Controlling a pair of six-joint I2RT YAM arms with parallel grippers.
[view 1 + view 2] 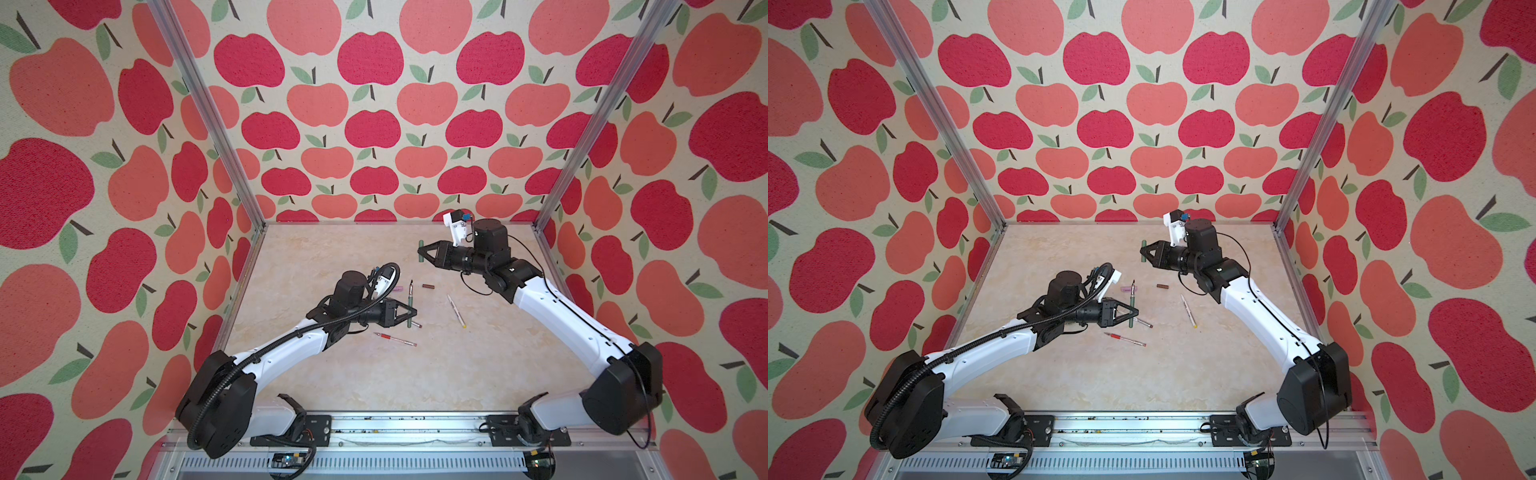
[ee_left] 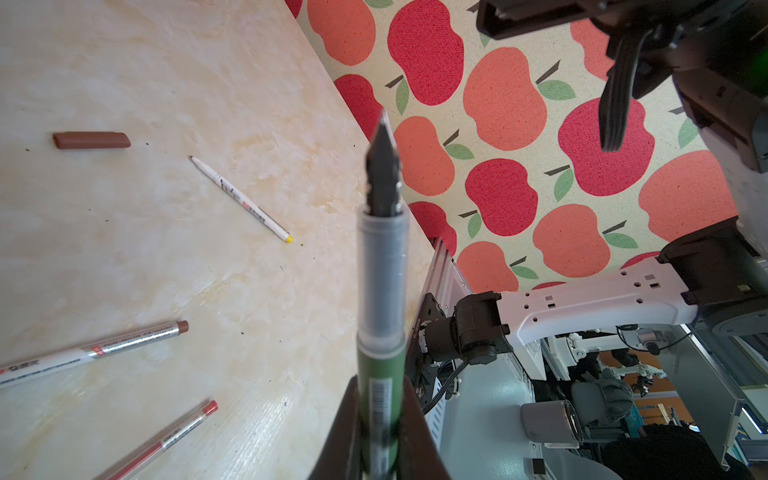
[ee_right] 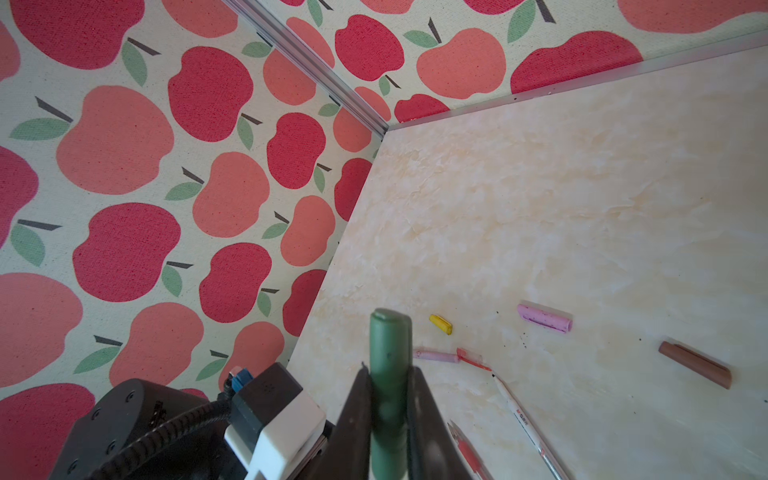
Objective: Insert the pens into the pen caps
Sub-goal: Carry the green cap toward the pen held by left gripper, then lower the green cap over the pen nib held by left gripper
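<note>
You get bright, even, diffuse light in all 4 views. Shadows on tabletop (image 1: 374, 374) faint, soft-edged. Left wrist: pale glare streaks tabletop (image 2: 266, 424); dark green pen (image 2: 380, 291) close to lens, out of focus. Right wrist: dark green cap (image 3: 388, 374) equally soft. Both top views: wide-angle bowing toward edges, slight overall softness.

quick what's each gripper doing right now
left gripper: shut on the green pen
right gripper: shut on the green cap
</note>
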